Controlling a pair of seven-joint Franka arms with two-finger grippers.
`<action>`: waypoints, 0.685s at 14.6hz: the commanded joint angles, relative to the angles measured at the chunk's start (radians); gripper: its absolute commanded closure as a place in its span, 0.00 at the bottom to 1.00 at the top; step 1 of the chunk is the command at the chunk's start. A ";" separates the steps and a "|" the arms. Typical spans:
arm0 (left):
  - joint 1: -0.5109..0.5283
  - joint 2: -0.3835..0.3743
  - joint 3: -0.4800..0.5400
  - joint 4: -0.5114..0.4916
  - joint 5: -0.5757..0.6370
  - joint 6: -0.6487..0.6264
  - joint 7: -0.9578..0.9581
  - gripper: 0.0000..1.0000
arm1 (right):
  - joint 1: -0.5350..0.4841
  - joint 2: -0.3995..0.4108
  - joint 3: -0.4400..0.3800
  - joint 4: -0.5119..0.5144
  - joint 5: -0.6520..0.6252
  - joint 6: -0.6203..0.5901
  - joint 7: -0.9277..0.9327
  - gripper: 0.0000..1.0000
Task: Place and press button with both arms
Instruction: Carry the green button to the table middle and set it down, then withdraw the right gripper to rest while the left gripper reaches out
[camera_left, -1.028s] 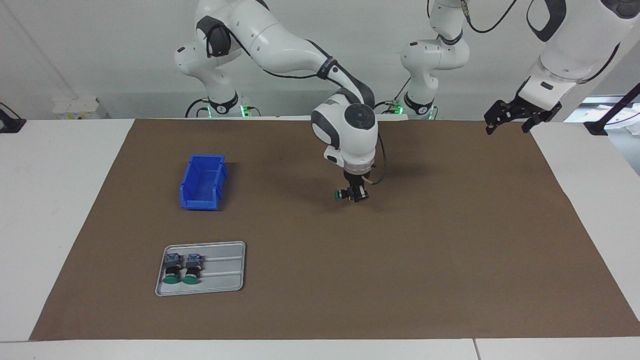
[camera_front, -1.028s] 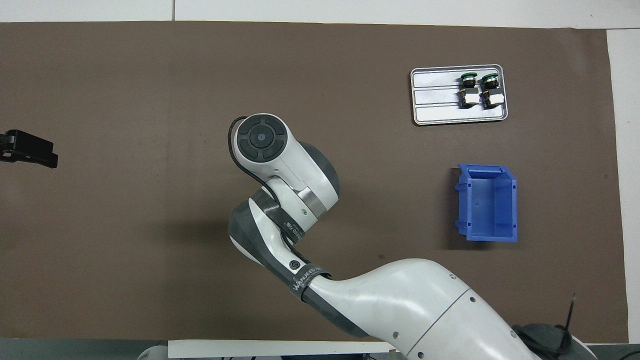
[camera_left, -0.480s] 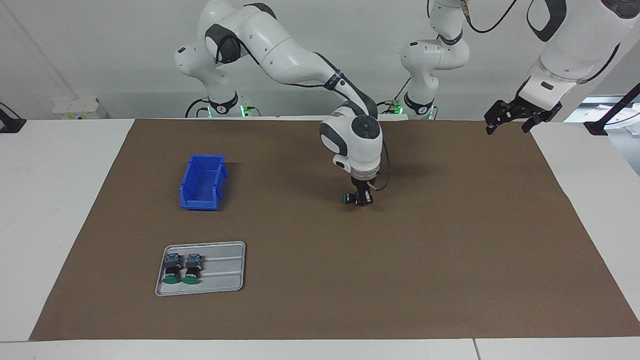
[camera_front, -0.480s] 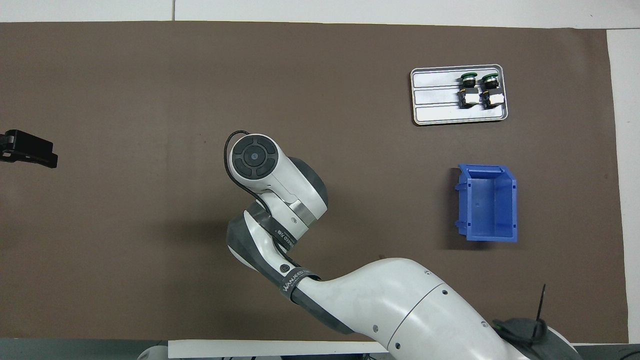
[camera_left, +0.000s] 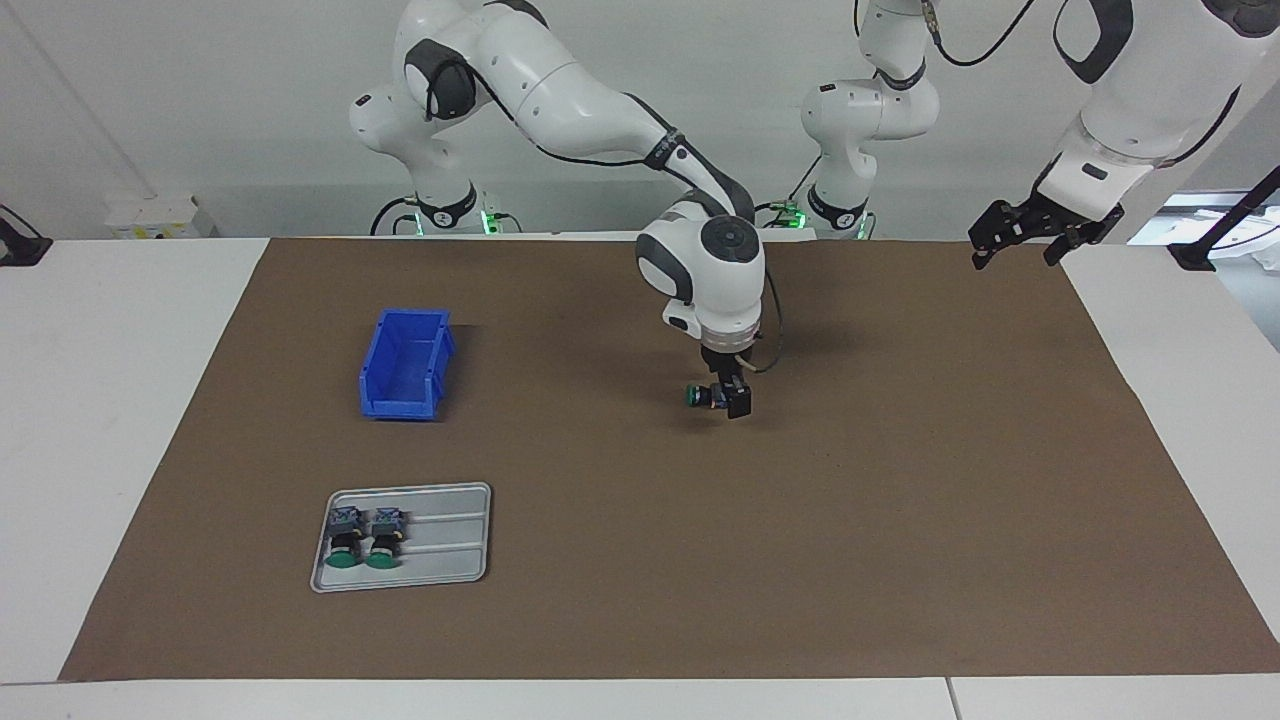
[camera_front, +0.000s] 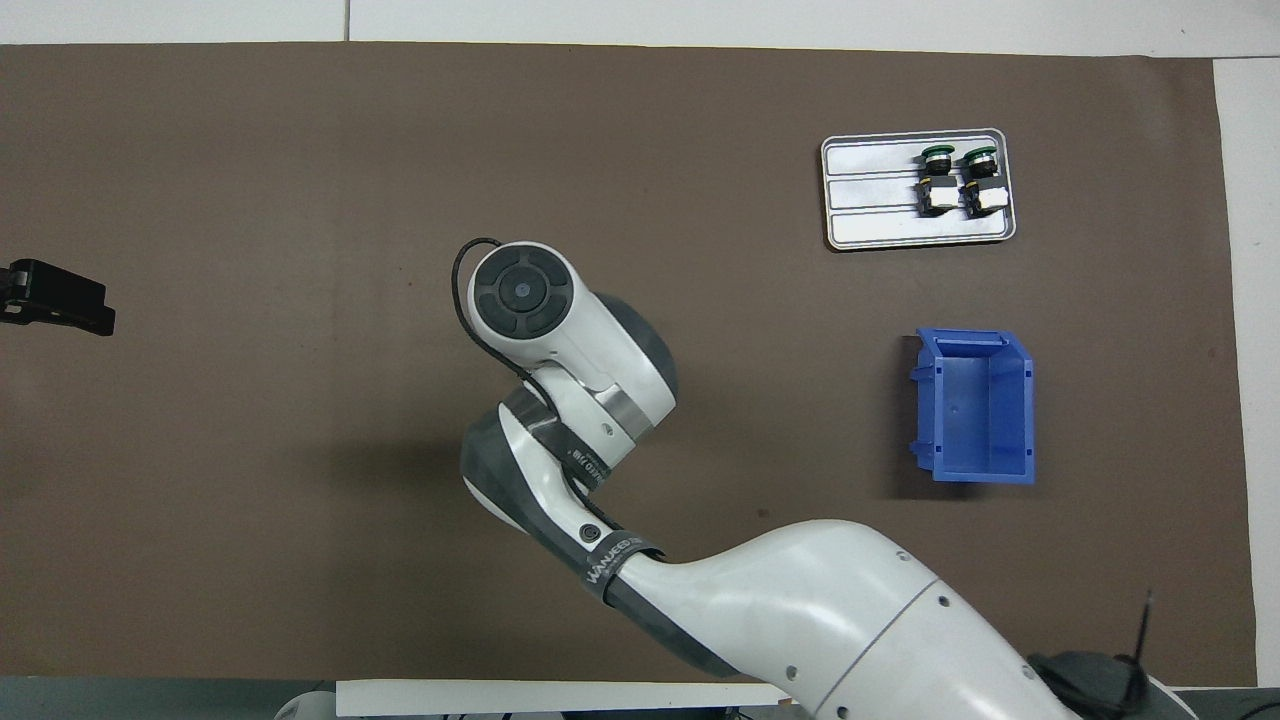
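My right gripper (camera_left: 726, 397) hangs low over the middle of the brown mat, open, letting go of a button (camera_left: 695, 396). The button lies sideways, its green cap pointing toward the right arm's end of the table. In the overhead view the white wrist (camera_front: 522, 292) hides this gripper and button. Two more buttons (camera_left: 346, 538) (camera_left: 382, 537) lie side by side on a grey tray (camera_left: 450, 530); they also show in the overhead view (camera_front: 937, 180) (camera_front: 978, 180). My left gripper (camera_left: 1015, 248) waits, open and empty, in the air over the mat's edge at the left arm's end; it also shows in the overhead view (camera_front: 55, 297).
An empty blue bin (camera_left: 405, 365) stands on the mat, nearer to the robots than the tray; it also shows in the overhead view (camera_front: 975, 405), as does the tray (camera_front: 870, 190). White table surrounds the mat (camera_left: 900, 520).
My right gripper opened to let go of the button. The left arm, bin and tray have not moved.
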 joint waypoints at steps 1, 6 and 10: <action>0.000 -0.028 0.002 -0.030 0.017 0.008 -0.031 0.00 | -0.118 -0.135 0.014 -0.041 -0.010 -0.101 -0.210 0.00; -0.010 -0.029 0.001 -0.034 0.017 0.013 -0.060 0.00 | -0.366 -0.273 0.014 -0.043 -0.008 -0.322 -0.848 0.00; -0.023 -0.032 -0.010 -0.051 0.009 0.027 -0.170 0.00 | -0.541 -0.400 0.012 -0.041 -0.007 -0.513 -1.287 0.00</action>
